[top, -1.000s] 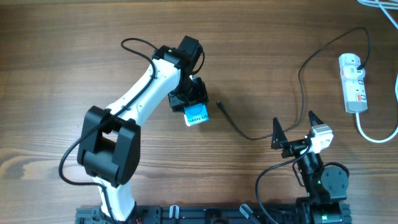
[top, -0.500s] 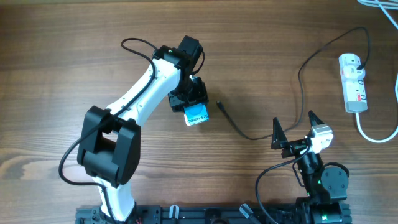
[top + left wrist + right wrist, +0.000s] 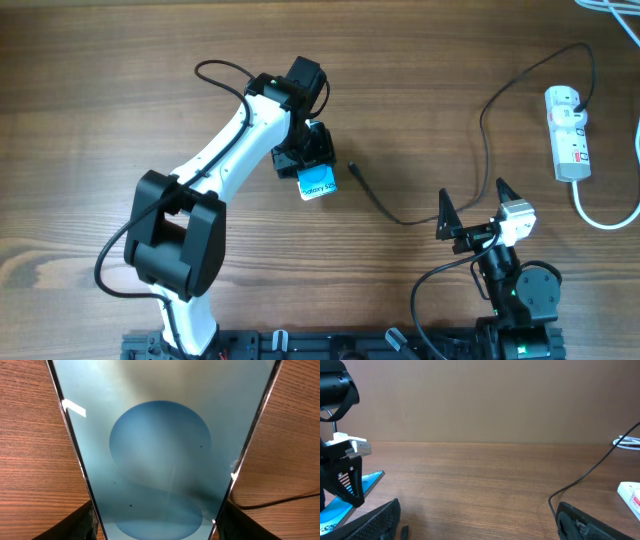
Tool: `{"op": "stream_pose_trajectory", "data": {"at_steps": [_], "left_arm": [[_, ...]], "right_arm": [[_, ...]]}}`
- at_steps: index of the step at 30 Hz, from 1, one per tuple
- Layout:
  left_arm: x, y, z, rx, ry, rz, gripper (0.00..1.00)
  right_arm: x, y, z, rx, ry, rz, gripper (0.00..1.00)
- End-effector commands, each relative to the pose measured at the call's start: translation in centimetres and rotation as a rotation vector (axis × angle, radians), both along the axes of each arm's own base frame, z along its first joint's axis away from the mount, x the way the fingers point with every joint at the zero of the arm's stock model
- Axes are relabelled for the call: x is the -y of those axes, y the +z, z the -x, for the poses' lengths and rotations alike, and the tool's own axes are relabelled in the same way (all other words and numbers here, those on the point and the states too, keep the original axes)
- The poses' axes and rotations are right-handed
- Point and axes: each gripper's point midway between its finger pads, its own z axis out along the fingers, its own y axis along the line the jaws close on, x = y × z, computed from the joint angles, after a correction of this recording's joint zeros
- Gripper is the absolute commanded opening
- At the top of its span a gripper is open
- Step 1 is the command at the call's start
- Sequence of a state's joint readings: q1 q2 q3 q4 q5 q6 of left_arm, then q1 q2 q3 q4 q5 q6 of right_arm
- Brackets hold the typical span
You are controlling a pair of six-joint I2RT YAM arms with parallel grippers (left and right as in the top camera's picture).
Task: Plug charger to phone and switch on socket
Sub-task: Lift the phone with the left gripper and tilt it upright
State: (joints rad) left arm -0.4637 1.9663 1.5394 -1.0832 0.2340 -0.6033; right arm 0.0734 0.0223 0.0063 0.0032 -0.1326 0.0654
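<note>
My left gripper (image 3: pixel 305 160) is shut on the phone (image 3: pixel 316 184), a small light blue smartphone with a teal oval, held near the table's middle. In the left wrist view the phone (image 3: pixel 160 450) fills the frame between my two black fingers (image 3: pixel 82 522). The charger cable (image 3: pixel 490 120) is thin and black. It runs from the socket to its plug tip (image 3: pixel 353 170), which lies on the table just right of the phone. The socket (image 3: pixel 566 133) is a white power strip at the far right. My right gripper (image 3: pixel 470 208) is open and empty near the cable's low bend.
The socket's thick white cord (image 3: pixel 600 215) loops off the right edge. The wooden table (image 3: pixel 100 100) spreads to the left. In the right wrist view the black cable (image 3: pixel 590 475) rises to the right, and the phone (image 3: pixel 350 495) shows at the left.
</note>
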Motion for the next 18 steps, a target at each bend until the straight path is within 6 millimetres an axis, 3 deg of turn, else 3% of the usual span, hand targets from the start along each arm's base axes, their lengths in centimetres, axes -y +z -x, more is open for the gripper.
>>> {"op": "stream_pose_trajectory", "data": {"at_steps": [1, 18], "left_arm": [[0.02, 0.67, 0.11, 0.016, -0.016, 0.009, 0.62], [-0.02, 0.66, 0.18, 0.014, -0.016, 0.007, 0.63]], "right_arm": [[0.07, 0.04, -0.03, 0.004, -0.006, 0.010, 1.00], [0.06, -0.13, -0.07, -0.003, -0.006, 0.011, 1.00]]}}
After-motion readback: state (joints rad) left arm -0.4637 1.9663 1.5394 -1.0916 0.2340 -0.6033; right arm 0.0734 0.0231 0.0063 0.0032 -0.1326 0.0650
